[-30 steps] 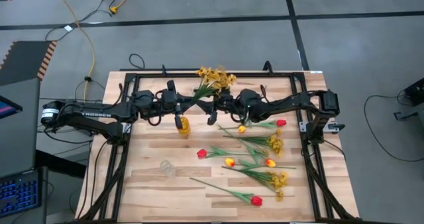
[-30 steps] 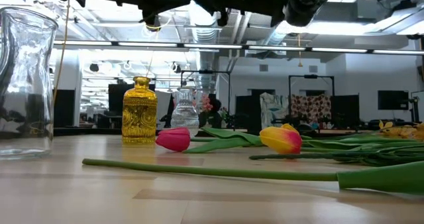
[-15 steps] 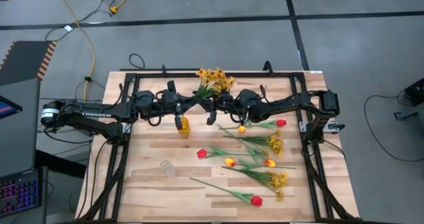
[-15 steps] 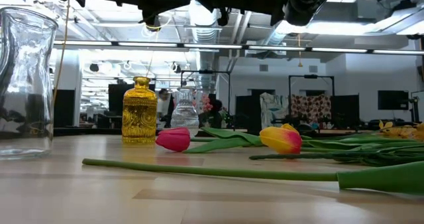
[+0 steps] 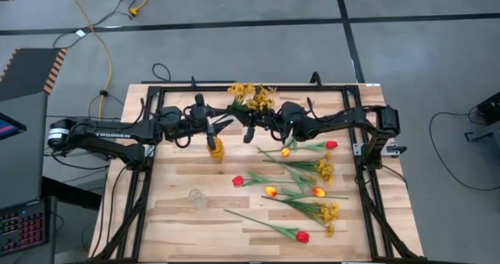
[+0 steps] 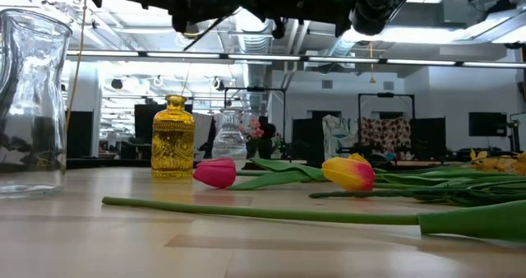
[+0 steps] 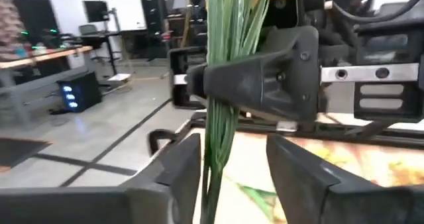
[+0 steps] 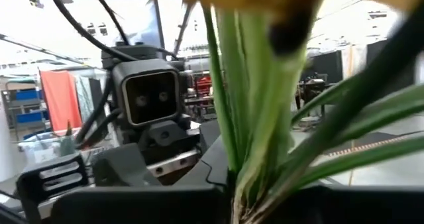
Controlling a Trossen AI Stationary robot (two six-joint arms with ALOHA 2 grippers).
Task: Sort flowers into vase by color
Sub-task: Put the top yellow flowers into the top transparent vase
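A bushy spray of mustard-yellow blossoms (image 5: 250, 96) is held above the table's far middle. My right gripper (image 5: 248, 126) is shut on its green stems (image 7: 222, 65). My left gripper (image 7: 232, 154) faces it, open, with the stems' lower ends hanging between its fingers. A yellow glass vase (image 5: 216, 148) stands just near of the grippers. A clear glass vase (image 5: 198, 197) stands nearer the front. Red tulips (image 5: 237, 181), yellow-orange tulips (image 5: 271, 191) and more sprays (image 5: 324, 169) lie on the table's right half. My right gripper pinches the bundle of green stems (image 7: 228, 85) between its two fingers, which lie across them and come level from the table's right. The spray is lifted clear, blossoms toward the far edge. My left gripper: I cannot tell whether the stems (image 7: 213, 171) touch its finger.
A black frame (image 5: 156, 92) runs around the tabletop and carries both arms. The front left of the table (image 5: 172, 225) holds only the clear vase. A long tulip stem (image 6: 271, 214) lies across the near foreground of the low view.
My right gripper has shut on the spray's stems. My left gripper, which held them a second ago, has opened and let go. The spray's blossoms have shifted slightly toward the table's left while it stays in the air.
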